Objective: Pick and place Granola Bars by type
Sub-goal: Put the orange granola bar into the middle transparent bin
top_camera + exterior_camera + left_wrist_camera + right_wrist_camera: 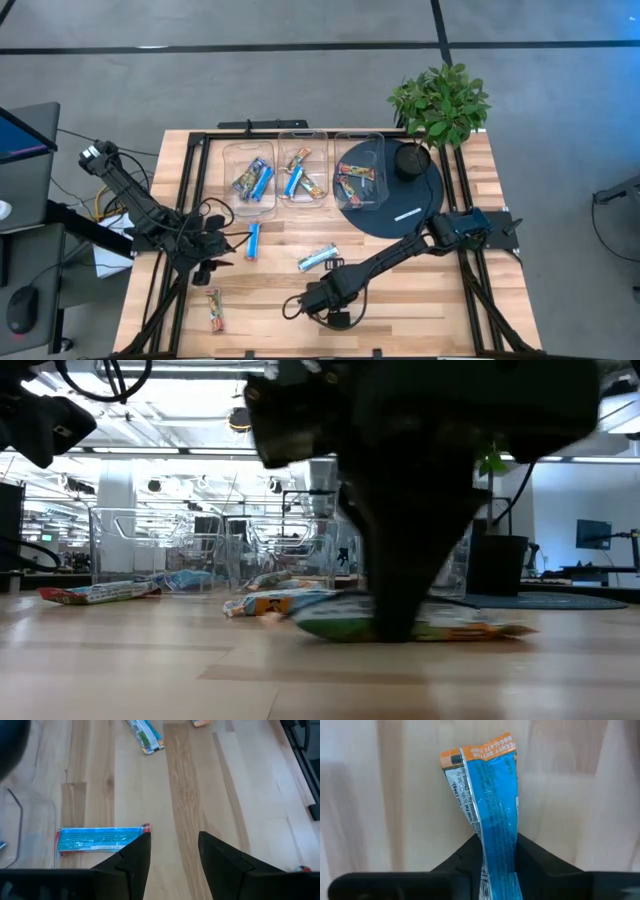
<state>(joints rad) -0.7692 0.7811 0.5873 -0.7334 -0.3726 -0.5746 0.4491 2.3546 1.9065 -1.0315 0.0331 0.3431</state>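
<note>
Clamping a blue-wrapped granola bar (492,815) between its fingers, the right gripper (312,301) sat at the lower centre of the table (420,290). Left of centre, the left gripper (222,243) hung with fingers apart beside another blue bar (253,241). Along the upper edge, three clear bins (302,172) each held several bars.

Three bins (301,176) line the table's (400,290) far edge, beside the plant (440,102).
</note>
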